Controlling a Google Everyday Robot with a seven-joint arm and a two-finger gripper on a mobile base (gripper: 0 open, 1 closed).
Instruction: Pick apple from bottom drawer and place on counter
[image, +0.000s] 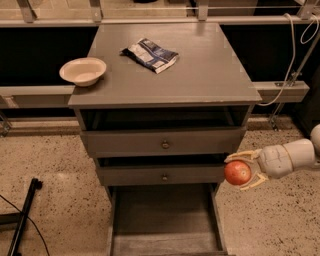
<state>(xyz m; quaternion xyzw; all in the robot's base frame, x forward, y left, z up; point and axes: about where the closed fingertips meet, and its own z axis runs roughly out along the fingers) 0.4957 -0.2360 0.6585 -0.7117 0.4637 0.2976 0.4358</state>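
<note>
Clamping the small red-orange apple in the jaws of our pale gripper, outside the open grey bottom drawer, we should lift above the flat grey wooden counter before swinging inward.

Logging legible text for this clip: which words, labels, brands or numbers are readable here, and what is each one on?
Snack bag on the counter: blue and white print, too blurred to read.
Bowl: no text visible.
Gripper, up and to the right of the open bottom drawer, fingers shut on the apple: no markings visible.
</note>
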